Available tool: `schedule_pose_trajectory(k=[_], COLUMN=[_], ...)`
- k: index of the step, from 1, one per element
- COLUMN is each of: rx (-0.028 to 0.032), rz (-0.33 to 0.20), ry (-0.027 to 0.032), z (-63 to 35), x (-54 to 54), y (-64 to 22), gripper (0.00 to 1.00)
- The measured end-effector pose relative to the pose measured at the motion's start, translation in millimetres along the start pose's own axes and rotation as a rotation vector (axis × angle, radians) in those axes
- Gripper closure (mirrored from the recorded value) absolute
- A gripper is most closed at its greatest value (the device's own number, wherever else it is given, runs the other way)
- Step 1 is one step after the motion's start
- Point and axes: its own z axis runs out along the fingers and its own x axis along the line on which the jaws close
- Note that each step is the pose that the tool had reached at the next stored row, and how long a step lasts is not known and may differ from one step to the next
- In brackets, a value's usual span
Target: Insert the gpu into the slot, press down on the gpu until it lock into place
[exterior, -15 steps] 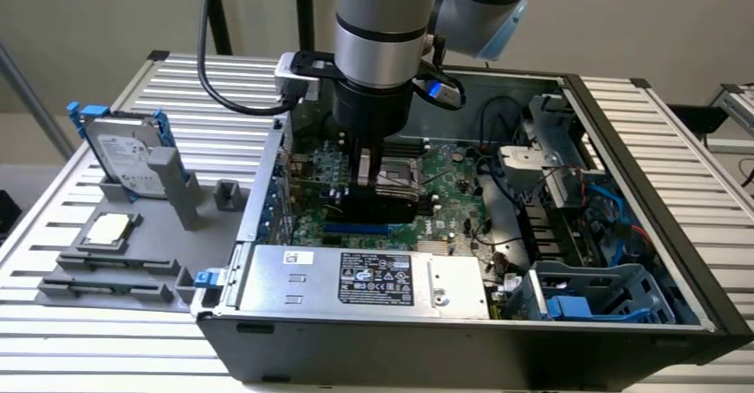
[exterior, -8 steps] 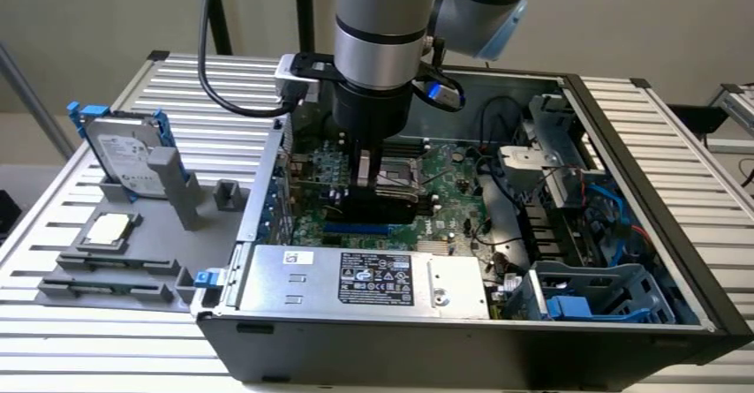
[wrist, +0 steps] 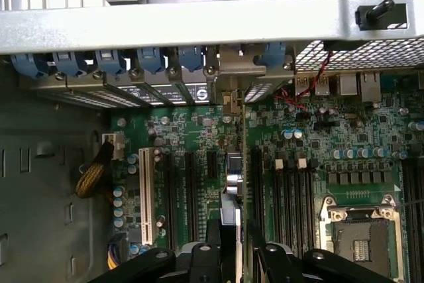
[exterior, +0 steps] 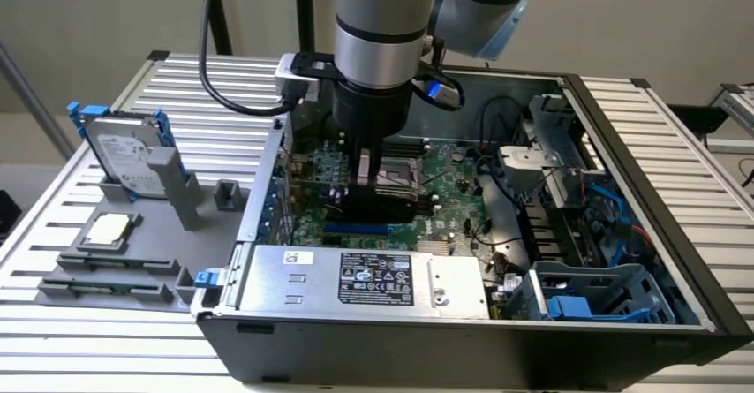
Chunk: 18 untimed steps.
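**Exterior view: the black card stands over the blue slot**

In the exterior view the big dark metal computer case (exterior: pixel 471 358) lies on its side on the slatted aluminium tabletop (exterior: pixel 177 93). I judge it lies this way so that the green motherboard (exterior: pixel 454 177) faces up and the arm can come down on it from above. The gripper (exterior: pixel 373 170) is deep inside the case. Directly under it is the gpu (exterior: pixel 383 203), a small flat black rectangular card with a dark shroud. The gpu stands upright on its long edge, just behind the slot (exterior: pixel 353 230), a long narrow bright-blue plastic strip. This strip lies between the gpu and the large silver labelled power-supply box (exterior: pixel 353 278). The upright pose makes sense, because the lower edge of the card is the part that must enter the slot.

In the wrist view the gpu (wrist: pixel 232 183) shows edge-on as a thin line in the middle of the gripper (wrist: pixel 233 246). It runs beside the parallel black memory slots (wrist: pixel 285 190), and its metal end reaches toward the grey rear panel (wrist: pixel 165 31) of the case. The card does not cover the strip in the exterior view, so I cannot tell if it is well aligned.

The gripper clamps the card. Whether the card is fully seated is not clear.
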Motion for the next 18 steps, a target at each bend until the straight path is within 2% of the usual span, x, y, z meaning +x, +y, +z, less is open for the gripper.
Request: schedule_pose_trajectory(k=[8,14,18], rx=[0.0001,-0.0001,-0.0025], rz=[-0.001,-0.014,-0.017], ry=[-0.0001,0.0005,-0.0001], z=[0.5,4.7,7.1], x=[-0.1,-0.1,0.0], y=[-0.1,-0.2,-0.3], gripper=[0.74,0.74,0.74])
